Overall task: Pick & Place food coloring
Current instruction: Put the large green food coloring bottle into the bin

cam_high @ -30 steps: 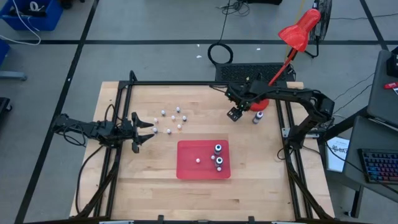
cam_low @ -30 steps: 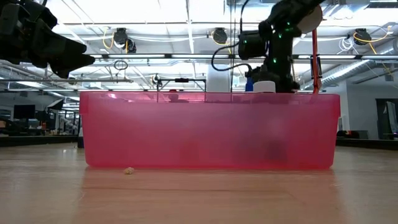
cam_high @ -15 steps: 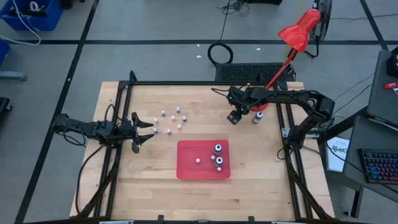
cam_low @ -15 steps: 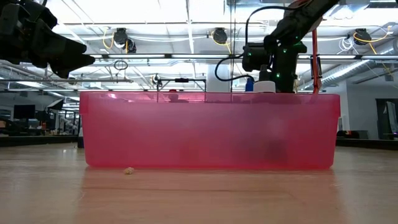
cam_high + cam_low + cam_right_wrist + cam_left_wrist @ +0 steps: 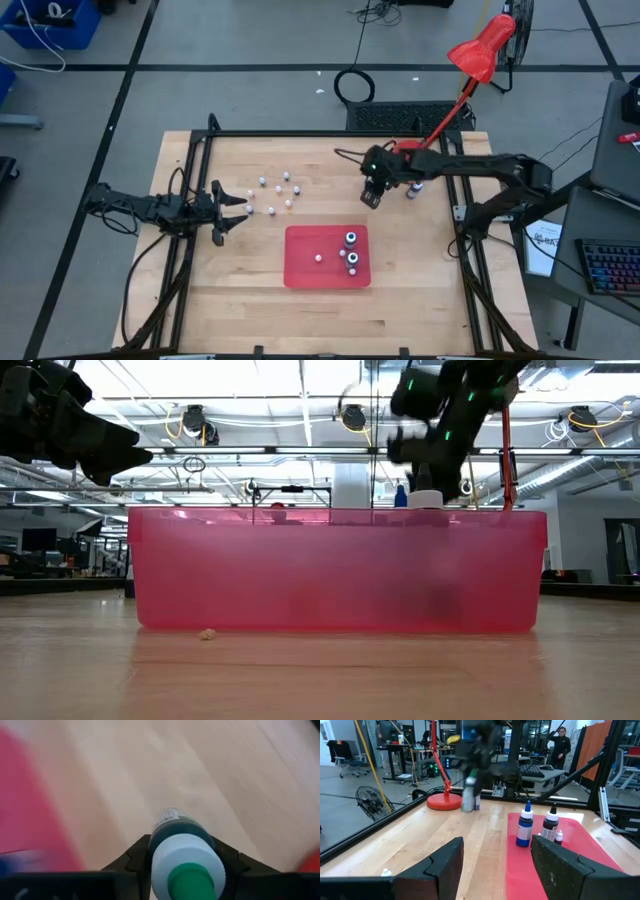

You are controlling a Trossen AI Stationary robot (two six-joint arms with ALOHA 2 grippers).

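My right gripper (image 5: 370, 196) hangs over the table's far middle, just beyond the red tray (image 5: 300, 270), shut on a dark bottle of food coloring (image 5: 184, 854) with a white collar and a green tip. Two dark bottles (image 5: 351, 250) and two tiny white ones (image 5: 319, 258) stand in the tray. Several tiny white and pinkish bottles (image 5: 277, 190) stand scattered on the wood at the far left. My left gripper (image 5: 232, 213) waits open beside them, nothing between its fingers. One more bottle (image 5: 412, 188) stands by the lamp base. My right gripper pinches the bottle between its two fingers (image 5: 134, 856), on opposite sides of the body just under the white collar (image 5: 165, 831). The fingers come from above, pointing down, along the bottle. The bottle stands upright in the hold, tip up, and looks lifted clear of the wood.
A red desk lamp stands at the table's far right, its base (image 5: 443, 801) close behind my right arm. A black frame (image 5: 300, 134) rims the table. In the low view the tray's near wall (image 5: 340, 570) hides what stands behind it.
My right gripper has dipped toward the table near the lamp base, shut on the green-tipped bottle and risen with it, shifting a little toward the table's near and left edges. The bottle has come up off the wood.
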